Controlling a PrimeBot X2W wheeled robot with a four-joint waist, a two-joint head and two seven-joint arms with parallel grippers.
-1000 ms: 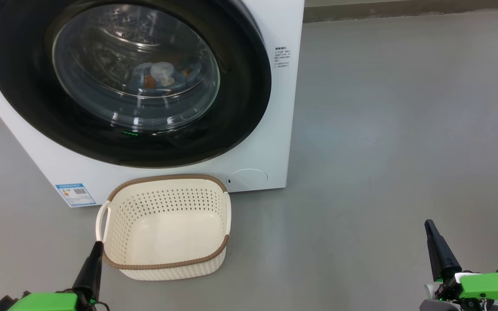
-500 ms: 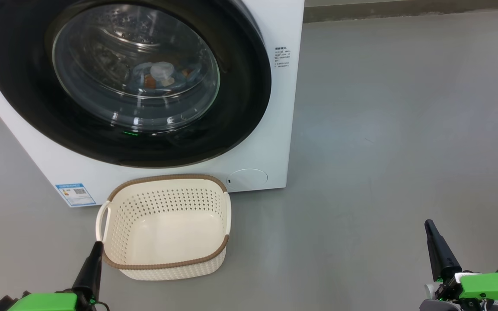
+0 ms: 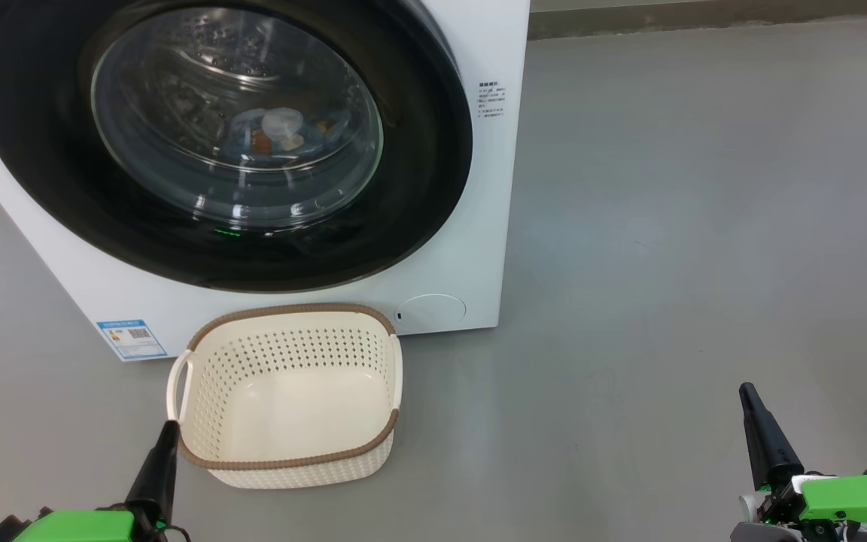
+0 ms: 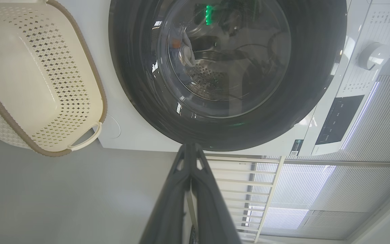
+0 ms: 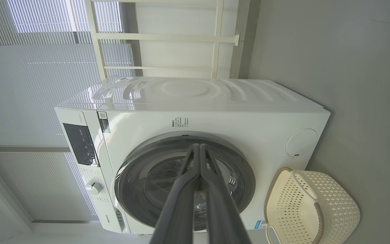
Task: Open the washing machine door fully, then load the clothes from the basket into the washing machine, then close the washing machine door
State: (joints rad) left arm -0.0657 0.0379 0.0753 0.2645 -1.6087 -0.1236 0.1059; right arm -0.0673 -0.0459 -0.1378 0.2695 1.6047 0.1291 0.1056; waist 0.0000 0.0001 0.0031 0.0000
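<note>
The white washing machine (image 3: 479, 226) stands ahead, its black-rimmed round door (image 3: 50, 173) shut against the front. Through the glass bowl (image 3: 238, 120) I see blue, orange and cream clothes (image 3: 283, 132) in the drum. The cream basket (image 3: 290, 395) with a brown rim sits on the floor before the machine, with nothing in it. My left gripper (image 3: 170, 427) is shut, low at the basket's near left corner. My right gripper (image 3: 745, 390) is shut, far to the right over bare floor. In the wrist views the left gripper (image 4: 190, 146) and the right gripper (image 5: 199, 146) each have fingers pressed together, holding nothing.
Grey floor (image 3: 704, 226) spreads wide to the machine's right. A blue label sticker (image 3: 131, 339) marks the machine's lower left front. The control panel with a knob (image 4: 372, 56) shows in the left wrist view. Blinds and a white frame (image 5: 168, 37) stand behind the machine.
</note>
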